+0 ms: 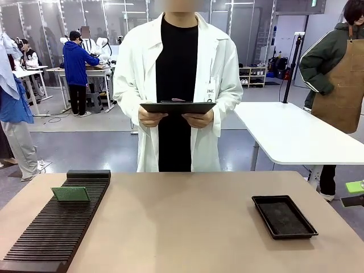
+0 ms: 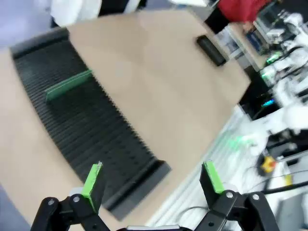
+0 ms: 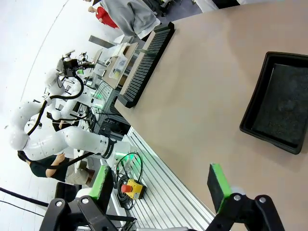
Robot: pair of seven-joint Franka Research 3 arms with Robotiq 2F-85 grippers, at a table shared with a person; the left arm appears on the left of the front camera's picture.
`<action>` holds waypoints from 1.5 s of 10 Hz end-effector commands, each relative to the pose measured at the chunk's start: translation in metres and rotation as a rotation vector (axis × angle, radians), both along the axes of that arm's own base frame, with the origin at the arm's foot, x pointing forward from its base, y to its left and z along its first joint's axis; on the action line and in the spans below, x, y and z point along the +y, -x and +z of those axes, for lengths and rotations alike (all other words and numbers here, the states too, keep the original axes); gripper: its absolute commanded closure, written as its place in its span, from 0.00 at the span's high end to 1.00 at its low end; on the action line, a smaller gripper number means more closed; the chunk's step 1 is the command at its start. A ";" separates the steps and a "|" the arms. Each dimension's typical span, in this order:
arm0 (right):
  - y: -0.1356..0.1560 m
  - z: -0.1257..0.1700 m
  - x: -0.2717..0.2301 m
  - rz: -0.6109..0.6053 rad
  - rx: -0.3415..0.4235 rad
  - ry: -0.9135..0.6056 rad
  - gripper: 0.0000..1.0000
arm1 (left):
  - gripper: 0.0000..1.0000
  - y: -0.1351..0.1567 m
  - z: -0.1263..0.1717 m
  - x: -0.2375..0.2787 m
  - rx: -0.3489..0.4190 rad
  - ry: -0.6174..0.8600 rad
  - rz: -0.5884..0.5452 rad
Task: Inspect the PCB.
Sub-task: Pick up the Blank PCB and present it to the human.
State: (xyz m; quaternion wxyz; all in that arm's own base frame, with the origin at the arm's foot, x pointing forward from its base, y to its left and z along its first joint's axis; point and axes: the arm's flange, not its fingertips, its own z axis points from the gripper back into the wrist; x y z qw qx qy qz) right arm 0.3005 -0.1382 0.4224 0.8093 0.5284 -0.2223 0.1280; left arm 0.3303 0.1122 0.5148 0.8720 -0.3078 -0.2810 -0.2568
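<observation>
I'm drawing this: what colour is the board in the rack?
The PCB is green, clearest in front view.

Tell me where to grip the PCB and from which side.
Best take the PCB by its free top edge, from above, jaws across its two faces. It stands on edge in the black slotted rack, lower edge sunk in a slot.

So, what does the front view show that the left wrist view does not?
The front view adds the dark tablet held in the person's hands. The left wrist view adds the left tool, open with nothing between its fingers. Both share the PCB standing in the black slotted rack, and the black tray apart from it.
</observation>
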 end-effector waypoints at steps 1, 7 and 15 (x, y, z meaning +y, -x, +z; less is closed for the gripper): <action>-0.001 0.001 0.000 0.006 -0.025 -0.011 1.00 | 1.00 -0.033 0.014 -0.035 -0.074 -0.279 -0.011; -0.001 0.001 0.000 0.006 -0.025 -0.011 1.00 | 1.00 -0.072 0.025 -0.130 -0.293 -0.743 -0.252; -0.001 0.001 0.000 0.006 -0.025 -0.011 1.00 | 1.00 -0.081 0.017 -0.139 -0.395 -0.823 -0.352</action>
